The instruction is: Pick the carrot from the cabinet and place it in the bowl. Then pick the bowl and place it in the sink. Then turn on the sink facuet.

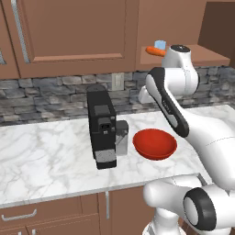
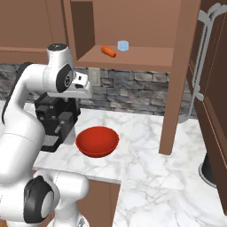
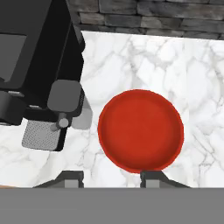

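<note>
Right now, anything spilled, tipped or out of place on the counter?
Nothing stands out. The bowl sits upright and empty beside the coffee machine; the carrot lies on the cabinet shelf.

A black coffee machine (image 1: 102, 128) stood upright on the white marble counter (image 1: 41, 156), its back near the grey stone backsplash (image 1: 46, 94). A grey drip tray (image 3: 41, 134) projected at its base. A pale wall outlet (image 1: 117, 81) was set in the backsplash just behind the machine. A small pale blue cube (image 2: 123, 45) rested on a wooden shelf board above. Panelled wooden doors with a silver bar handle (image 1: 19, 32) hung over the counter. Lower drawers carried a silver handle (image 1: 19, 215). A tall door at the far right bore a long silver handle (image 2: 201, 57).
</note>
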Motion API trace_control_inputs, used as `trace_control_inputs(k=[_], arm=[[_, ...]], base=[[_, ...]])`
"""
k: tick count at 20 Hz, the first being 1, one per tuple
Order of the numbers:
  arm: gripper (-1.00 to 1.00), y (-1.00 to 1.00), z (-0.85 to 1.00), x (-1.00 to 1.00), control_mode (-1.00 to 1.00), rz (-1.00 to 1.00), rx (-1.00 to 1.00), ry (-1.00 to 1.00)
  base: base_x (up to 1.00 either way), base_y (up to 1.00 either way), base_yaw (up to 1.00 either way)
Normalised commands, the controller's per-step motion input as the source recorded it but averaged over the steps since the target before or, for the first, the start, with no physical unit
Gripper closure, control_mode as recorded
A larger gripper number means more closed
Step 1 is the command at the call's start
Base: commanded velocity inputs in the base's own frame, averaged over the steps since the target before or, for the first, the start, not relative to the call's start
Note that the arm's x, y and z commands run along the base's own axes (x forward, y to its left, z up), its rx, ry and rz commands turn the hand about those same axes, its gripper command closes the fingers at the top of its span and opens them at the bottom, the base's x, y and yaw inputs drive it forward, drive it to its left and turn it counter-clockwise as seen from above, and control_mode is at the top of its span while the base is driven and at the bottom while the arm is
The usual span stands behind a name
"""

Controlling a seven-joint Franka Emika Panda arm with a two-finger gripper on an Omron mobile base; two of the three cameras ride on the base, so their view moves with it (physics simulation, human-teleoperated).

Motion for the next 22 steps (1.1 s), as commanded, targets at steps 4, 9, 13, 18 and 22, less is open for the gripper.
trace_control_inputs(k=[4, 9, 13, 18, 22], arm=[[-1.0, -0.06, 0.01, 0.03, -1.0, 0.0, 0.0, 0.0], [-1.0, -0.29, 0.01, -0.23, -1.0, 0.0, 0.03, -0.15], [-1.0, -0.43, 0.14, -0.37, -1.0, 0.0, 0.06, -0.34], [-1.0, -0.48, 0.51, -0.05, -1.0, -0.01, 0.04, -0.41], [-1.0, -0.36, 0.88, 0.09, -1.0, -0.04, 0.02, -0.29]], base=[[0.0, 0.0, 0.0], [0.0, 0.0, 0.0], [0.0, 0.0, 0.0], [0.0, 0.0, 0.0], [0.0, 0.0, 0.0]])
